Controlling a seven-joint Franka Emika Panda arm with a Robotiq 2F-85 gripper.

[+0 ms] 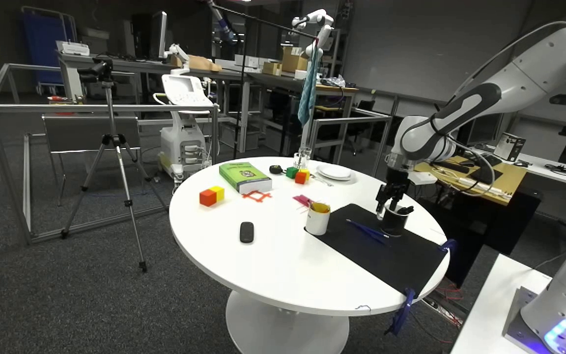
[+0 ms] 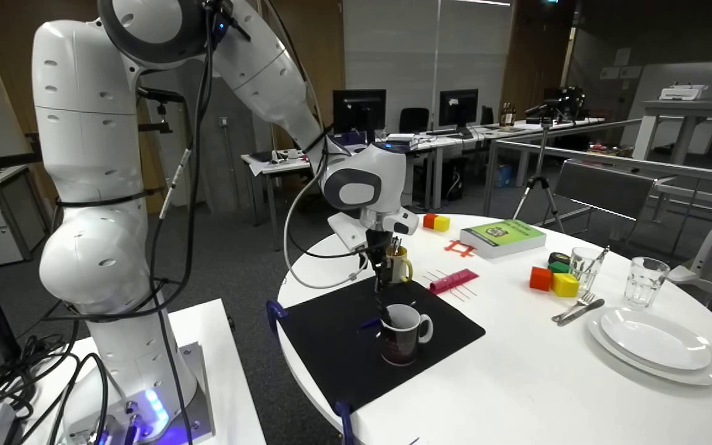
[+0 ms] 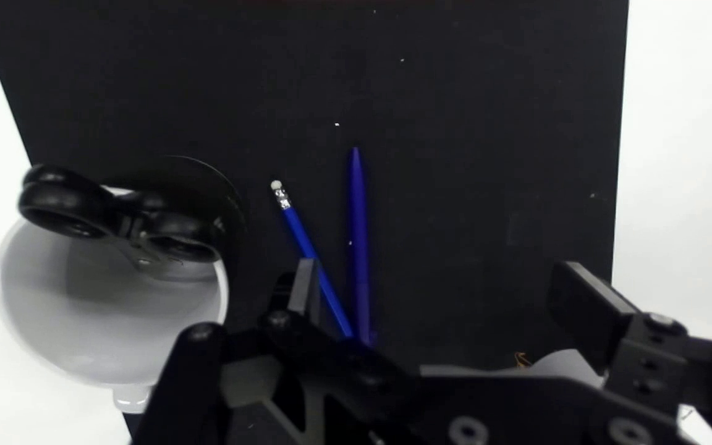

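Gripper (image 3: 442,287), bottom of wrist view: spread wide, holding nothing. Blue pencil (image 3: 305,242), purple-blue pen (image 3: 360,247) mid-frame on black mat (image 3: 467,185). Looks like reaching step; next move likely needs going lower, around one.

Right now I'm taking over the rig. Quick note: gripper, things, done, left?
Gripper: open, nothing held, above the black mat.
Things: blue pencil and purplish-blue pen lie close together on the mat; dark mug stands beside them.
Done: black-handled scissors are in the mug.
Left: nothing gripped yet; pen and pencil lie loose.
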